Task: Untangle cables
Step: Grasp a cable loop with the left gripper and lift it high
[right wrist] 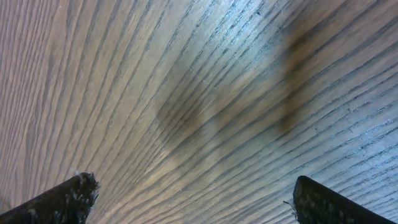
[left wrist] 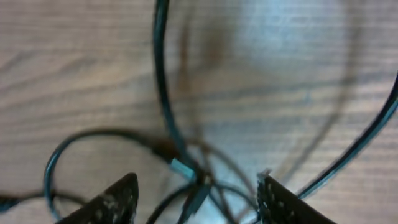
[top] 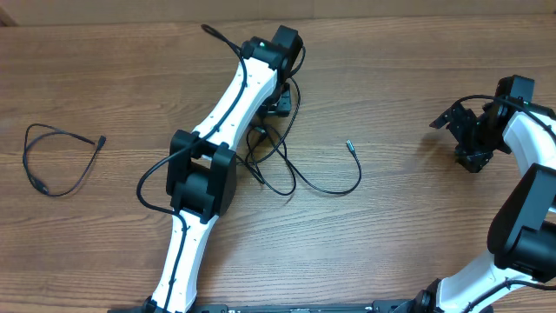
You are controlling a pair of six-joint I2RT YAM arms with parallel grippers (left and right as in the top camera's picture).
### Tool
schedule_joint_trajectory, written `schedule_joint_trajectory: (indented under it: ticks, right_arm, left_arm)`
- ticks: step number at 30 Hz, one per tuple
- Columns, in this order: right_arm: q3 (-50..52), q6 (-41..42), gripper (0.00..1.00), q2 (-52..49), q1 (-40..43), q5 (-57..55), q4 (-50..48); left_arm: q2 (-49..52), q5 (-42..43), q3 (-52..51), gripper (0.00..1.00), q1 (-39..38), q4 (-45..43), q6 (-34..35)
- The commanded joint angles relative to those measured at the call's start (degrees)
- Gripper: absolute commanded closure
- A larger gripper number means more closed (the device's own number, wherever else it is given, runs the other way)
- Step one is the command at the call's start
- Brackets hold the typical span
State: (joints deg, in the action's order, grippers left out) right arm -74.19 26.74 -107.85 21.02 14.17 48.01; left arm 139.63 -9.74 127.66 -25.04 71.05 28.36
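A tangle of thin black cables (top: 287, 169) lies at the table's middle, one strand ending in a small plug (top: 349, 146) to the right. A separate black cable (top: 54, 161) lies in a loose loop at the far left. My left gripper (top: 276, 106) is open, low over the tangle's top. In the left wrist view its fingers (left wrist: 196, 196) straddle crossed strands and a plug end (left wrist: 183, 168). My right gripper (top: 469, 143) is open at the far right, away from the cables; the right wrist view shows only bare wood between its fingers (right wrist: 193, 199).
The wooden table (top: 408, 226) fills the view. The white left arm (top: 221, 113) runs diagonally across the middle, hiding part of the tangle. The right arm (top: 530, 200) stands at the right edge.
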Motion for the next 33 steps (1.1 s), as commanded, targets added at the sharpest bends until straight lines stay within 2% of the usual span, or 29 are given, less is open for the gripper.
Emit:
schedule_joint_trajectory:
  ticks: [1,3,5,6,9,13,15,17,25,33]
  right_arm:
    - [-0.9,-0.4,0.00,1.1,0.1,0.0,-0.2]
    - [-0.9,-0.4,0.00,1.1,0.1,0.0,-0.2]
    - [-0.9,-0.4,0.00,1.1,0.1,0.0,-0.2]
    - [-0.9,-0.4,0.00,1.1,0.1,0.0,-0.2]
    - [-0.9,-0.4,0.00,1.1,0.1,0.0,-0.2]
    - [-0.9,-0.4,0.00,1.1,0.1,0.0,-0.2]
    - [-0.9,-0.4,0.00,1.1,0.1,0.0,-0.2]
    - [-0.9,-0.4,0.00,1.1,0.1,0.0,-0.2]
    - [-0.9,-0.4,0.00,1.1,0.1,0.0,-0.2]
    - [-0.9,-0.4,0.00,1.1,0.1,0.0,-0.2]
  left_arm:
    - [-0.2,-4.3,-2.0,0.43,0.0,-3.5,-1.2]
    - [-0.2,-6.0,-2.8,0.56,0.0,-5.3,-1.2]
    - [-0.2,-6.8,-3.8,0.62,0.0,-7.0,-1.2]
    - [-0.2,-7.0,-4.3,0.62,0.0,-7.7,-1.2]
    - [-0.2,-7.2,-6.4,0.53,0.0,-10.0,-1.3]
    - [-0.2,-7.5,-9.9,0.52,0.1,-13.3,-1.6]
    - [-0.2,-7.4,-11.5,0.65,0.3,-15.1,-2.9]
    - [-0.2,-7.4,-12.1,0.96,0.4,-15.4,-3.8]
    - [-4.7,-3.7,-4.6,0.96,0.4,-7.9,-5.2]
    - [-17.6,15.2,4.9,0.96,0.4,-6.2,-6.2]
